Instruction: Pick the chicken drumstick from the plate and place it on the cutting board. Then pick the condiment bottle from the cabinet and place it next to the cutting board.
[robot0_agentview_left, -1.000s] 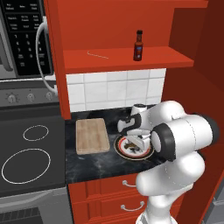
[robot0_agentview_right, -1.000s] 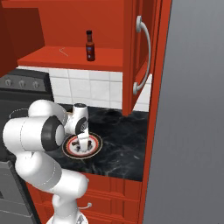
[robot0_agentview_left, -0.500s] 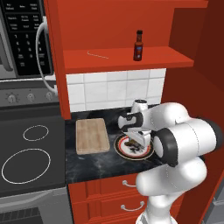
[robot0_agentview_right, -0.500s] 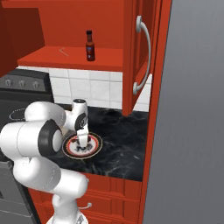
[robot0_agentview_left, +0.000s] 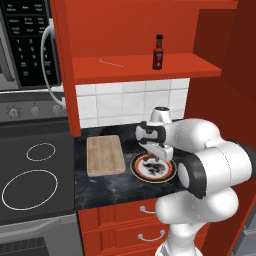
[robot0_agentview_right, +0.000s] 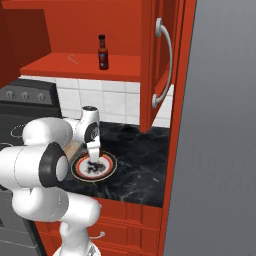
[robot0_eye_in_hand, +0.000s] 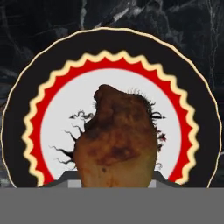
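While I watch the hand view, the chicken drumstick (robot0_eye_in_hand: 116, 135) sits low and centre in the frame, its fat golden-brown end toward the bottom edge and its narrower end pointing up over the white middle of the plate (robot0_eye_in_hand: 43, 70). The jaws are closed on the drumstick, their grey pads showing on both sides of it, but I cannot tell whether the meat is off the plate.

From the left base view, the gripper (robot0_agentview_left: 158, 159) hangs straight down over the plate (robot0_agentview_left: 170, 174) at the centre of the frame, on the dark marbled worktop (robot0_agentview_left: 115, 187). Just left of the plate lies the cutting board (robot0_agentview_left: 105, 155), bare, near the stove (robot0_agentview_left: 30, 175). At the top of the frame the condiment bottle (robot0_agentview_left: 158, 52) stands upright on the shelf of the cabinet (robot0_agentview_left: 130, 67).

From the right base view, the gripper (robot0_agentview_right: 93, 161) reaches the plate (robot0_agentview_right: 107, 170) at lower left, the condiment bottle (robot0_agentview_right: 103, 52) stands on the cabinet (robot0_agentview_right: 75, 67) shelf at upper left, and the open cabinet door (robot0_agentview_right: 160, 65) hangs right of it.
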